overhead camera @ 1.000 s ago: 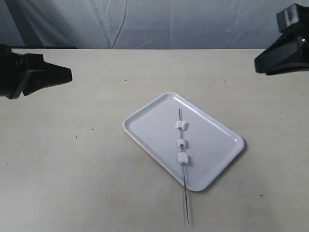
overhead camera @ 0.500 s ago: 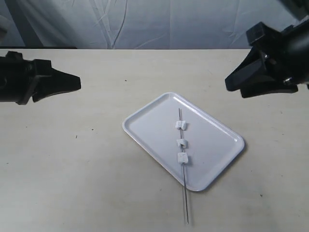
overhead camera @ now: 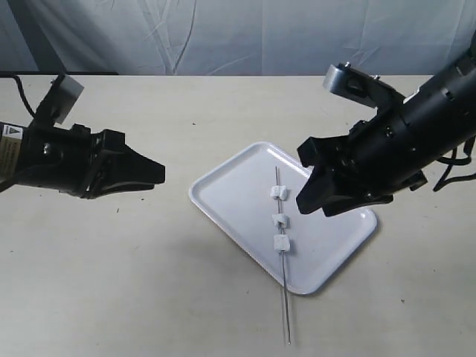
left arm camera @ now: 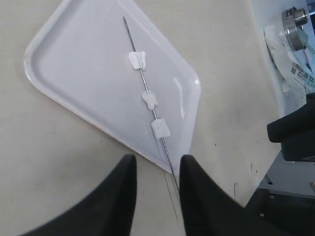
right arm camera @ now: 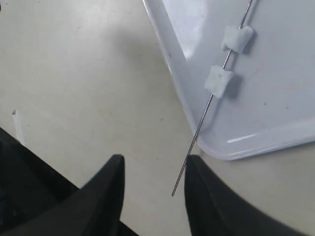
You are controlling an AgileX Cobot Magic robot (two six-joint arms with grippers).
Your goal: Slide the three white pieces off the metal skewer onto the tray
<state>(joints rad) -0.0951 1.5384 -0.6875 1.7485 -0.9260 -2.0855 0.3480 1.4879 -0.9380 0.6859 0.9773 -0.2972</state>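
A flat white rectangular plastic tray (overhead camera: 230, 195) lies turned cornerwise on the pale desk (overhead camera: 111, 282), well clear of the desk's far edge. Across it rests the thin silver-grey metal skewer (overhead camera: 282, 260). Three small white soft-looking cubes (overhead camera: 280, 220) are threaded on it, spaced apart over the tray floor. The skewer's bare end runs over the tray's rim and out above the desk, toward the near edge.

The left gripper (overhead camera: 158, 175) hovers off to one side of the tray, jaws part-way apart and empty. The right gripper (right arm camera: 153, 164) hangs over the tray just beside the cubes, jaws part-way open, holding nothing.

The rod looks stiff, light and slick, so it would likely roll or slip under a loose pinch. The bare overhanging end, seemingly lifted a little by the rim, looks the best place to hold it. The cubes seem feather-light and squashy. A gentle push straddling the rod, rather than a hard squeeze, would probably shift them without tearing.
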